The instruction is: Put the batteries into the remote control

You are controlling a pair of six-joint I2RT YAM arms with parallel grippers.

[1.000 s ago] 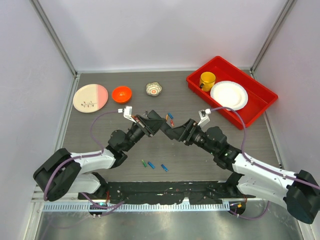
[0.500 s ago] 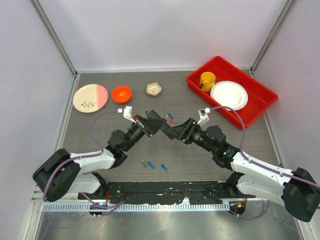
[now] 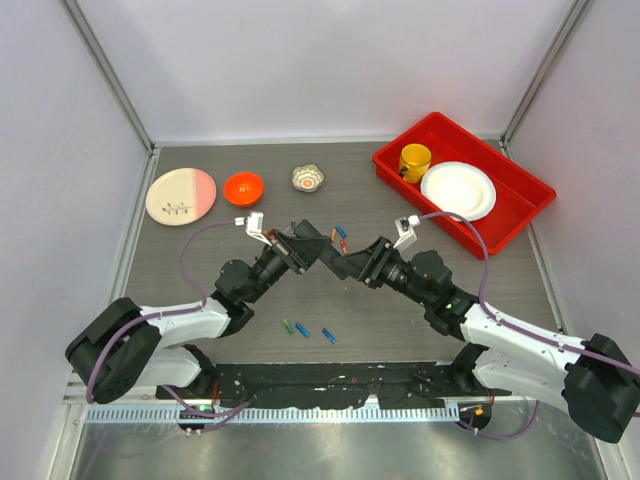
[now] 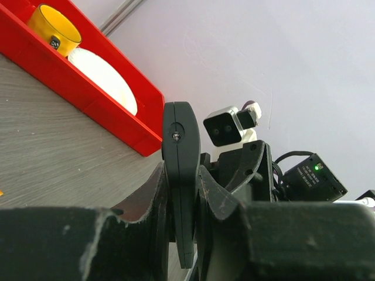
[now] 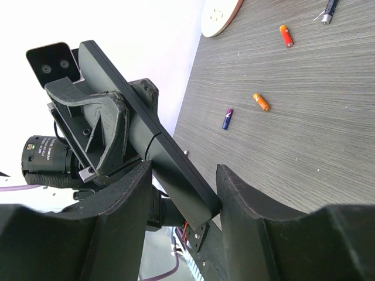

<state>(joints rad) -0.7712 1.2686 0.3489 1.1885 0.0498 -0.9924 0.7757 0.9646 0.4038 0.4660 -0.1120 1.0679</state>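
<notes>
We're looking at a robot test cell in a lab: a grey wood-grain surface [image 3: 250,300] boxed in by plain white panels on metal framing. Two arms are bolted at its near edge, purple cables looping off them. Behind the arms sit staged props, a red bin [image 3: 520,215] far right and a pink-and-cream plate [image 3: 180,195] far left.

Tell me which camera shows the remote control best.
Right wrist: the remote control runs long and unobstructed between the right end effector fingers, held by the left end effector. Left wrist shows it edge-on. Top external hides most of it between the arms.
</notes>
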